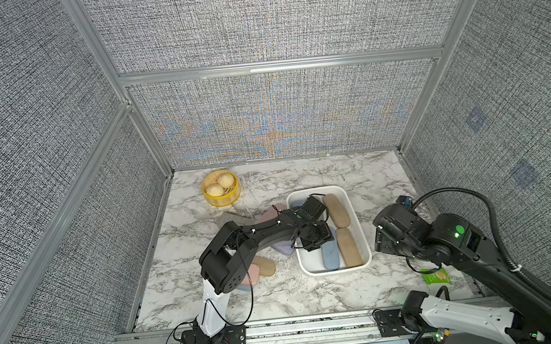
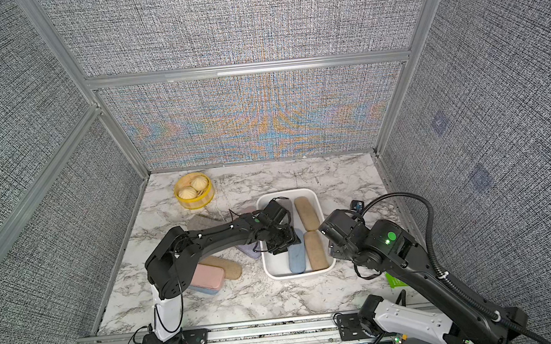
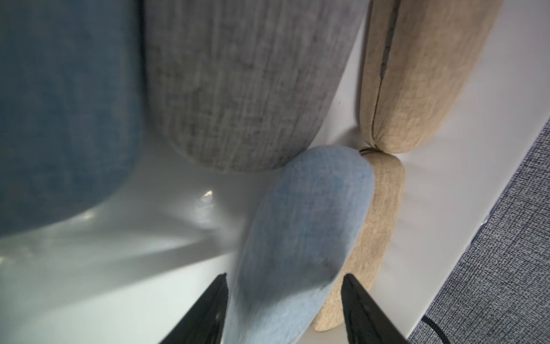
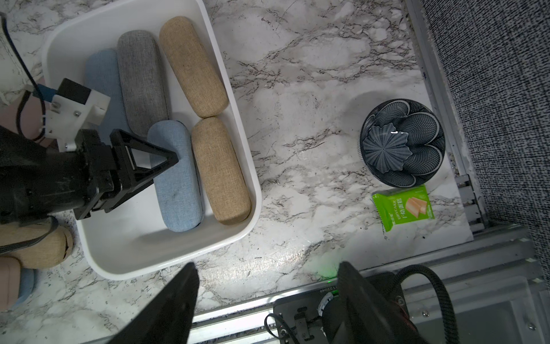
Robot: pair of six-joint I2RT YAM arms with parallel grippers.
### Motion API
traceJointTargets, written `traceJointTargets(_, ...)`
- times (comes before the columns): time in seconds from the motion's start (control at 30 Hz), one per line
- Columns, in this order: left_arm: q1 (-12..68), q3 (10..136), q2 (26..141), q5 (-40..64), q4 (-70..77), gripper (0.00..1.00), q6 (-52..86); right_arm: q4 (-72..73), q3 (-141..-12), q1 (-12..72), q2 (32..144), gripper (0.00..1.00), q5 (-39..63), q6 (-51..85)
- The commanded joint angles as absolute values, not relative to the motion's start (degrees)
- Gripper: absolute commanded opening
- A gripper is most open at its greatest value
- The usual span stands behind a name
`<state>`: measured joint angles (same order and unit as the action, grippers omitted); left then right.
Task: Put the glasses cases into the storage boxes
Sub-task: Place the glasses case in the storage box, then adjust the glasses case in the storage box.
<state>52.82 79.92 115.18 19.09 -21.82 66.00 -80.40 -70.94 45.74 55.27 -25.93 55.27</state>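
The white storage box (image 1: 338, 270) (image 2: 297, 274) (image 4: 242, 128) sits right of centre. Inside lie two tan glasses cases (image 4: 193, 65) (image 4: 220, 169), a grey one (image 4: 140, 80), a darker blue one (image 4: 101, 80) and a light blue one (image 1: 330, 255) (image 4: 175, 184). My left gripper (image 3: 284, 277) (image 1: 312, 241) hangs in the box, open, fingers apart on either side of the light blue case (image 3: 303, 238), with a gap at one finger. My right gripper (image 4: 266, 265) (image 1: 379, 244) is open and empty beside the box. Left of the box, partly under the left arm, lie pink (image 2: 208, 275), tan (image 2: 224, 267) and lavender (image 2: 249, 251) cases.
A yellow steamer basket with two buns (image 1: 221, 188) stands at the back left. A dark patterned bowl (image 4: 401, 143) and a green snack packet (image 4: 403, 208) sit at the right edge near the right arm's base. Grey fabric walls close in three sides.
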Motion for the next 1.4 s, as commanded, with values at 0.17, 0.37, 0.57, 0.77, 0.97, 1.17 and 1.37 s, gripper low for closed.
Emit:
traceJointTargets(0.17,53.0,79.23,108.44,13.14,-29.93,0.71,60.81,-76.85,-71.19,45.87,59.24,0.75,-20.86,52.92)
traceJointTargets(0.37,53.0,73.86,101.49,7.52,-33.57,0.7,57.64,-72.31,-71.17,49.2,63.3,0.74,-18.89,52.93)
traceJointTargets(0.57,53.04,66.84,91.03,-0.88,-34.73,0.57,56.84,-61.1,-70.93,49.65,72.72,0.45,-17.15,48.6)
traceJointTargets(0.77,52.92,60.94,77.39,-8.11,-35.75,0.49,55.2,-51.68,-74.48,46.02,86.47,0.38,-16.19,42.28)
traceJointTargets(0.97,52.55,58.23,65.3,-21.62,-44.67,0.58,54.43,-49.2,-80.79,41.49,98.3,0.36,-14.5,36.97)
traceJointTargets(1.17,49.08,53.2,56.18,-25.23,-50.66,0.76,56.78,-47.0,-82.67,40.96,105.22,0.32,-14.02,34.55)
traceJointTargets(1.37,44.03,48.95,51.18,-22.06,-51.42,0.92,57.93,-44.55,-79.73,40.96,108.39,0.26,-14.35,34.45)
